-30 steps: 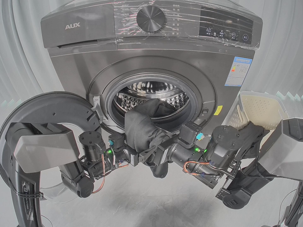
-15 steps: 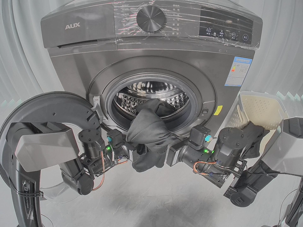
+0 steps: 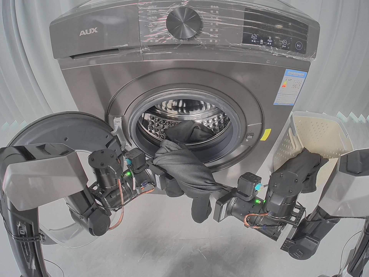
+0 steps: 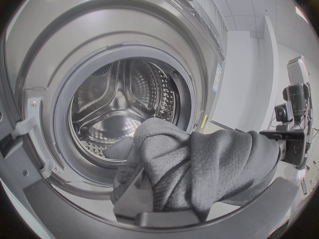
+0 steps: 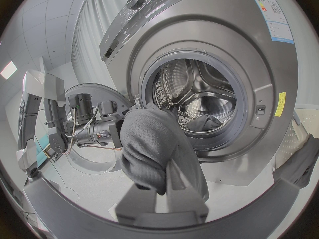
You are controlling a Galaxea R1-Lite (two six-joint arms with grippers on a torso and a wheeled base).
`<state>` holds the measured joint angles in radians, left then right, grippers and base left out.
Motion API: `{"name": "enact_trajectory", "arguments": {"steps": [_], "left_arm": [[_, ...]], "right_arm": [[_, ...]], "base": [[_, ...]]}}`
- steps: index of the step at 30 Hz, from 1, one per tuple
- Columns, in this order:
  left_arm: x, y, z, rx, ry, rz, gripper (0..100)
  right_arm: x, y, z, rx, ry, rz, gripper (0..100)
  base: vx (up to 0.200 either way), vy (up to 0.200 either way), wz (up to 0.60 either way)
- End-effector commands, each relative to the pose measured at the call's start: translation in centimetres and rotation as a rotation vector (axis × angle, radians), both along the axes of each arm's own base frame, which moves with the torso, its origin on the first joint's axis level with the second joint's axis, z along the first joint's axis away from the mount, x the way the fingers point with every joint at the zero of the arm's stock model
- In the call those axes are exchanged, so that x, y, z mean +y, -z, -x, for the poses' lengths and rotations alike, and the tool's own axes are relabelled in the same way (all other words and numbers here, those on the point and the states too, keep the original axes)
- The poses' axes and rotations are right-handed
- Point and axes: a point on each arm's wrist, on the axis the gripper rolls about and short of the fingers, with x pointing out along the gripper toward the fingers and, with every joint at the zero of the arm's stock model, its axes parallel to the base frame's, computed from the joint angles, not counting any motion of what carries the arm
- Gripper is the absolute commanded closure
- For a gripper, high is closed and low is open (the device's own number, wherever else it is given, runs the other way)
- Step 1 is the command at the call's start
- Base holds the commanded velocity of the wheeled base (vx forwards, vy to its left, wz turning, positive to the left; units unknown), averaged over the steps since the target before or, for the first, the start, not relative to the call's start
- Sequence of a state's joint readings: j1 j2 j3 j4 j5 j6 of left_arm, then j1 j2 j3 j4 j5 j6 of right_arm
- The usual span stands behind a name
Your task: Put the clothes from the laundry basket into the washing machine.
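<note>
Left end effector (image 3: 164, 178) and right end effector (image 3: 217, 192) are both pinching one dark garment (image 3: 184, 166) at the mouth of the washing machine (image 3: 96, 81).
The dark garment is stretching between them, its top lying over the door seal toward the drum (image 3: 184, 110) and a tail hanging toward the floor. Another dark piece (image 3: 190, 130) is lying inside the drum. More dark clothing (image 3: 305, 166) is draping over the rim of the laundry basket (image 3: 319, 129), just right of the machine.
</note>
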<state>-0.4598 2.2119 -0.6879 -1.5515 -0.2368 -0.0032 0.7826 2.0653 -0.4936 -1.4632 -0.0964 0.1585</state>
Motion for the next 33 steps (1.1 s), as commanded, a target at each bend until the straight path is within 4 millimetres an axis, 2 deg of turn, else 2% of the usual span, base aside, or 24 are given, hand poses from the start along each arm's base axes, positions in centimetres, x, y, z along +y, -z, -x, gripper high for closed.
{"name": "enact_trajectory", "arguments": {"steps": [1,6,9,11,16,18,20,21,22,25,29,33], "left_arm": [[0.1,-1.0,0.3,-0.022,0.001,0.014,100],[0.1,-2.2,1.1,-0.044,0.011,0.027,100],[0.4,-4.1,1.7,-0.087,0.014,0.052,100],[0.6,-4.4,2.1,-0.091,0.014,0.05,100],[1.5,-4.5,3.7,-0.06,0.034,0.041,100],[1.9,-4.8,4.7,-0.041,0.046,0.056,100],[2.0,-4.9,4.8,-0.044,0.046,0.057,100],[2.7,-6.2,6.2,-0.061,0.047,0.072,100],[2.7,-6.2,6.3,-0.059,0.047,0.071,100],[4.0,-7.4,8.6,-0.075,0.049,0.078,100],[4.2,-7.7,8.9,-0.083,0.046,0.084,100],[4.4,-6.5,8.7,-0.045,0.022,0.055,100]], "right_arm": [[0.2,0.2,0.0,0.002,-0.006,0.003,0],[-0.1,0.9,0.9,0.036,-0.018,0.036,0],[-1.9,3.0,3.0,0.124,-0.043,0.131,0],[-2.5,3.9,4.2,0.167,-0.065,0.177,0],[-3.3,4.6,5.6,0.207,-0.089,0.224,0],[-3.2,4.2,5.4,0.182,-0.095,0.196,0],[-3.2,4.1,5.3,0.178,-0.093,0.192,0],[-3.5,3.5,4.5,0.141,-0.062,0.147,0],[-3.6,3.5,4.4,0.141,-0.058,0.147,0],[-5.4,2.6,2.6,0.123,0.037,0.115,0],[-6.4,1.3,2.2,0.097,0.082,0.066,0],[-7.6,0.4,0.2,0.058,0.184,0.024,0]], "base": [[0.0,0.0,0.0],[0.0,0.0,0.0],[0.0,0.0,0.0],[0.0,0.0,0.0],[0.0,0.0,0.0],[0.0,0.0,0.0],[0.0,0.0,0.0],[0.0,0.0,0.0],[0.0,0.0,0.0],[0.0,0.0,0.0],[0.0,0.0,0.0],[0.0,0.0,0.0]]}}
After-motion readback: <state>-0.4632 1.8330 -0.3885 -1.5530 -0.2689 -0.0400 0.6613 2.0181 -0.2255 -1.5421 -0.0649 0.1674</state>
